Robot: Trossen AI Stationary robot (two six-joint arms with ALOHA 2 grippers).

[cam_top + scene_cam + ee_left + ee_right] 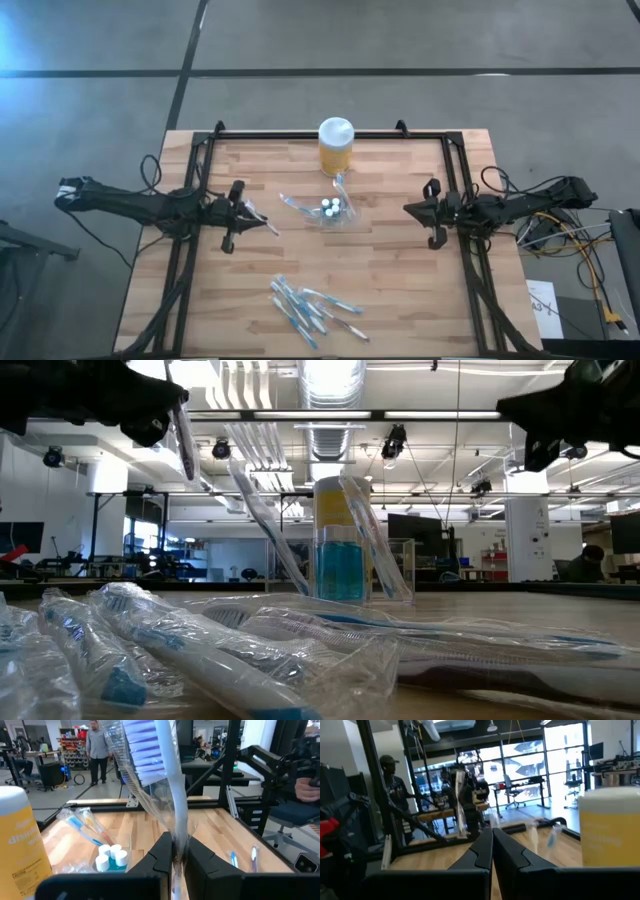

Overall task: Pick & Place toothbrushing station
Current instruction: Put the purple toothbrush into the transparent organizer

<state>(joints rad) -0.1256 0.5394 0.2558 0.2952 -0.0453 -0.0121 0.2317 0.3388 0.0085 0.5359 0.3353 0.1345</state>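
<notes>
The clear toothbrushing station [332,210] stands at mid-table with white-capped blue tubes and wrapped toothbrushes leaning in it; it also shows in the low view [340,565] and the left wrist view [112,857]. My left gripper [248,212] is to its left, above the table, shut on a wrapped toothbrush [170,780]. My right gripper [412,209] is to the station's right, shut and empty; its fingers show in the right wrist view [492,847]. A pile of wrapped toothbrushes [310,308] lies on the near part of the table. My left gripper pinches the wrapped toothbrush's handle [178,837] between its two fingers, through the clear wrapper. The fingers come level from the table's left. The toothbrush is lifted clear of the table [185,435], its bristle head [145,747] up above the fingers.
A yellow jar with a white lid [335,146] stands at the table's far edge, just behind the station. A black frame [300,134] runs along the far edge and both sides. People show in the room beyond the table.
</notes>
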